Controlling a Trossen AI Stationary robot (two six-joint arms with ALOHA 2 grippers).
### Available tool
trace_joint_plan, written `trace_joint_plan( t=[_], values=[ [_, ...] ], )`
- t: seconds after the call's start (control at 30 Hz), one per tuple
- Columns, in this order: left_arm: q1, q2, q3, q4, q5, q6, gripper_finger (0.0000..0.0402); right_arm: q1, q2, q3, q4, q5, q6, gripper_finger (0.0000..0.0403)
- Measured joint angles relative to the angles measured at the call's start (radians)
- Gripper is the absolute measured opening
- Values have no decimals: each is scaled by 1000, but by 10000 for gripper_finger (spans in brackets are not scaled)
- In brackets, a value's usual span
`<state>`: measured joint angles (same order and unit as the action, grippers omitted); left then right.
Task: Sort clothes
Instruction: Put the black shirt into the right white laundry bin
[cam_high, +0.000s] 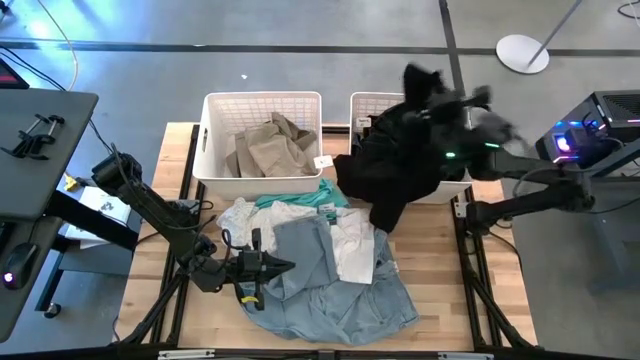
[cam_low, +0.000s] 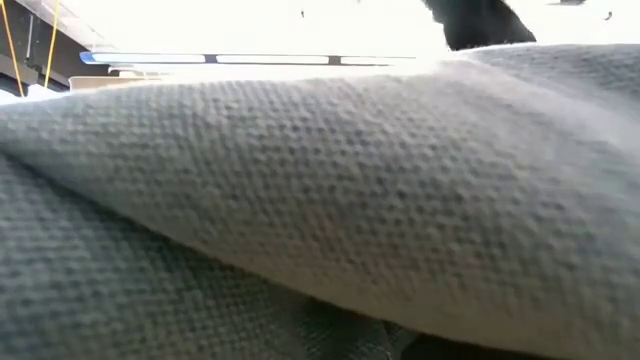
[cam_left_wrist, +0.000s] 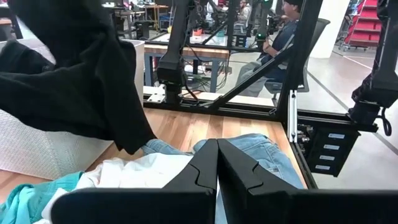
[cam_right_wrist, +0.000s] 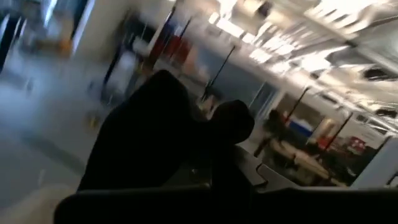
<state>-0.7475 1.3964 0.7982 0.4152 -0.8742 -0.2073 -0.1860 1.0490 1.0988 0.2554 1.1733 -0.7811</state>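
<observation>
My right gripper (cam_high: 432, 95) is shut on a black garment (cam_high: 385, 170), held high over the right white basket (cam_high: 372, 103). The garment's lower end hangs past the basket's front wall, toward the pile. My left gripper (cam_high: 283, 265) is shut and lies level at the left side of the pile, its fingertips (cam_left_wrist: 216, 163) over light blue-grey denim (cam_high: 330, 295). I cannot tell whether it touches the cloth. The pile also holds a white garment (cam_high: 352, 245) and a teal one (cam_high: 312, 198). Tan khaki clothes (cam_high: 268, 148) lie in the left basket (cam_high: 208, 140). My right gripper holds the black garment by a bunched upper part (cam_right_wrist: 168, 124). The cloth drapes over the fingers and hides the place of contact. The garment hangs slack below the gripper, and its lower end (cam_high: 385, 212) reaches down to the pile's far right edge.
The two baskets stand side by side at the table's far edge. Bare wood shows on the table's left (cam_high: 150, 290) and right (cam_high: 455, 290) sides. Grey-blue cloth (cam_low: 320, 200) fills the low view. Beyond the table, a person sits at another bench (cam_left_wrist: 286, 25).
</observation>
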Motion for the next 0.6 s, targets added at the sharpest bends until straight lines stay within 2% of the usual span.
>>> trace_joint_plan(
  t=[0.07,0.13,0.2,0.3,0.43,0.6],
  values=[
    [0,0,0,0,0,0,0,-72,0,0,-337,-120,282,3],
    [0,0,0,0,0,0,0,-173,14,0,-567,-345,549,3],
    [0,0,0,0,0,0,0,-285,52,0,-718,-551,717,3],
    [0,0,0,0,0,0,0,-410,138,0,-873,-759,864,5],
    [0,0,0,-1,0,0,0,-501,278,0,-985,-930,956,23],
    [-6,0,0,-1,0,0,0,-520,440,5,-1065,-952,1018,68]
  ],
)
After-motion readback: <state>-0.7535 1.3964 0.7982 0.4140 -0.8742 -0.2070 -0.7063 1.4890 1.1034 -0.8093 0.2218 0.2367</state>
